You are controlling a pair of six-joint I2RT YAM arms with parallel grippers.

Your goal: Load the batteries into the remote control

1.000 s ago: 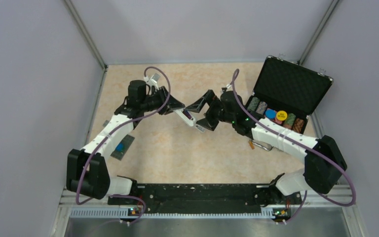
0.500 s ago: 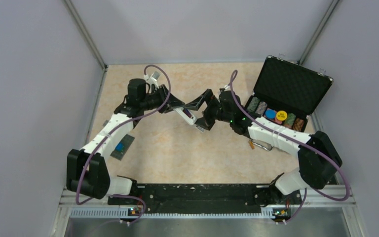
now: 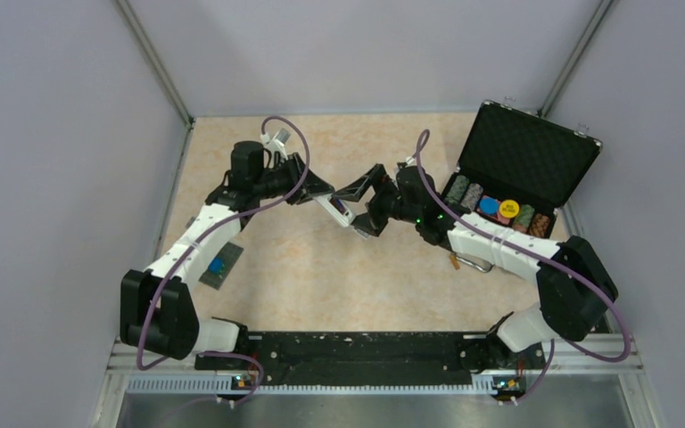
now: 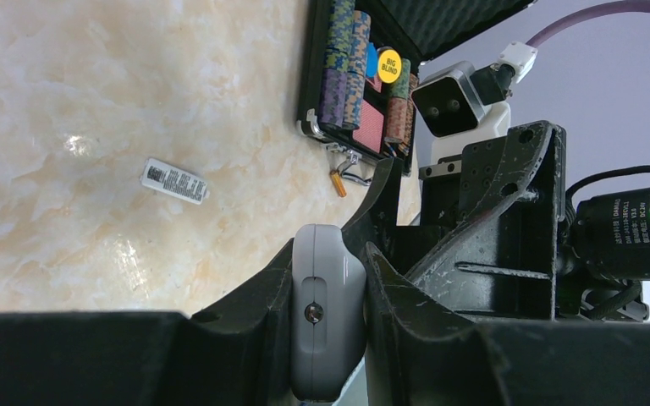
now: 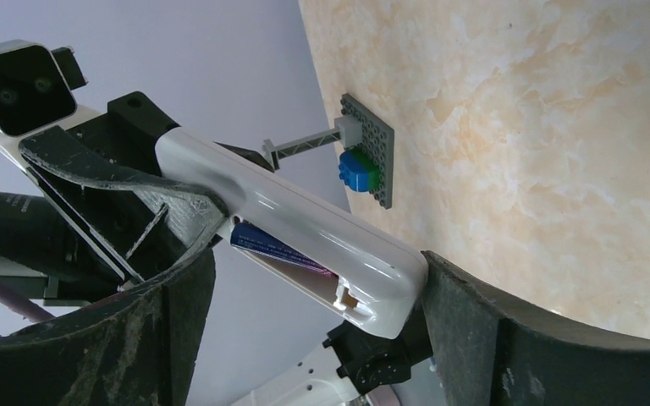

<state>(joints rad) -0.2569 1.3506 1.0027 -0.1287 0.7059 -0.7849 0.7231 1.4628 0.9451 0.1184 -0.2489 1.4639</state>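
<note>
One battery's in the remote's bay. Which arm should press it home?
Right, probably. The left gripper is shut on the slim white remote control, holding it up; the right gripper, jaws open, straddles its free end, next to the purple cylindrical battery.

Bright, even light (soft shadows), with glare on the table (image 4: pixel 74 145) and remote control (image 5: pixel 305 224).
</note>
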